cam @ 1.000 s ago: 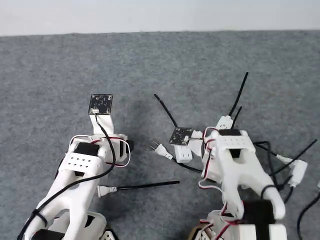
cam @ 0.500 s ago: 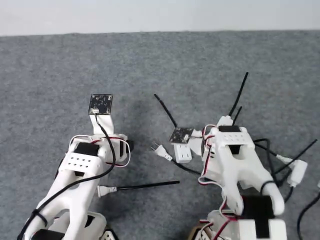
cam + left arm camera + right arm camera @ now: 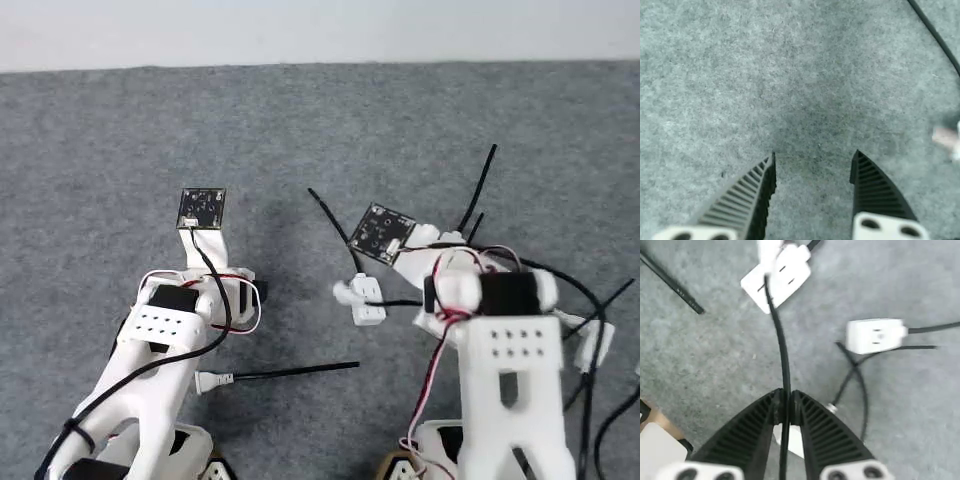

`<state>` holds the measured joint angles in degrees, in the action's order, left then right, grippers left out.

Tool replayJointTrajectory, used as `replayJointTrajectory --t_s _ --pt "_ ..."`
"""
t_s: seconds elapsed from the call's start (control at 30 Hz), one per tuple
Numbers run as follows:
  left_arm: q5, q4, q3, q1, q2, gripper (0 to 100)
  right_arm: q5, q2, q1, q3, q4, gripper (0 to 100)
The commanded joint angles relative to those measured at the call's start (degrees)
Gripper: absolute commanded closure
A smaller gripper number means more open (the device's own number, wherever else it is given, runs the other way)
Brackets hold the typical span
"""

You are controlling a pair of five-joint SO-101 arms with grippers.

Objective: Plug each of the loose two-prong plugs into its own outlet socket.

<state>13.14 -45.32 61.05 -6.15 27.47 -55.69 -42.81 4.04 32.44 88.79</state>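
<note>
Two arms sit at the grey counter (image 3: 100, 130), and only one has hold of something. Your right end effector (image 3: 786, 392) is pinched tight on a thin black cord (image 3: 782, 345), not on a plug body. That cord runs out to a white plug (image 3: 345, 292) hanging in the air over a white outlet socket (image 3: 368, 308). This is where I think it could go wrong. A cord is floppy, so the plug may twist or swing when you move, and its prongs may miss the slots. The cord may also slip through the fingers, or a pull may drag the light socket along with it. More thin cords cross near a second socket (image 3: 875, 335) and could catch. The right arm is bent over, its wrist tipped down at the counter. Your left end effector (image 3: 812, 160) is partly open with nothing in it, held low over bare counter, its arm stretched forward. Another loose plug (image 3: 207, 381) lies beside that arm, well apart from both sockets.
</note>
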Motion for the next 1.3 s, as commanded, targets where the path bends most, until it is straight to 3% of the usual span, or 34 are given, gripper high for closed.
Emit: replayJointTrajectory --t_s 0.0,0.27,0.67,1.03,1.13,1.27 --pt "-0.44 1.67 -0.75 0.26 1.76 77 4.92 -2.24 0.84 -8.79 4.09 99.1" --pt "-0.44 1.76 -0.75 0.26 1.76 77 18.37 6.64 0.75 -25.49 11.91 99.1" --pt "-0.44 1.76 -0.75 0.18 1.76 77 3.52 43.91 -4.35 -46.15 14.11 99.1" --pt "-0.44 1.76 -0.75 0.18 1.76 77 0.0 79.52 -5.14 -87.47 14.02 99.0" --pt "-0.44 1.76 -0.75 0.18 1.76 77 6.24 84.09 -5.14 -95.38 14.2 98.7" --pt "-0.44 1.76 -0.75 0.09 1.76 77 17.05 84.0 -5.49 -95.03 14.37 98.7"
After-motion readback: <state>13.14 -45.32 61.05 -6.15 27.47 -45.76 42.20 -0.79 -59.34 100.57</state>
